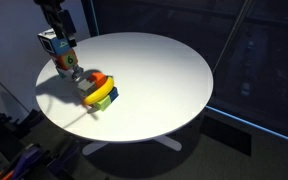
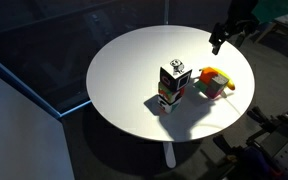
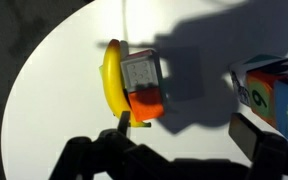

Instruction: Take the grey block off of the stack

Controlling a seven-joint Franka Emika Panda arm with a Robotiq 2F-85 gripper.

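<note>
Grey block on top of the toy stack, my fingers clear of it above the white round bench.

In my wrist view the grey block is a studded matt rectangle at mid-frame on the stack. It touches a long, curved, glossy yellow banana on its left and an orange-red block below. An upright stack of printed toy blocks stands at right. The arm enters from the upper right corner, with the fingers pointing down, apart from the block. They are spread.
</note>
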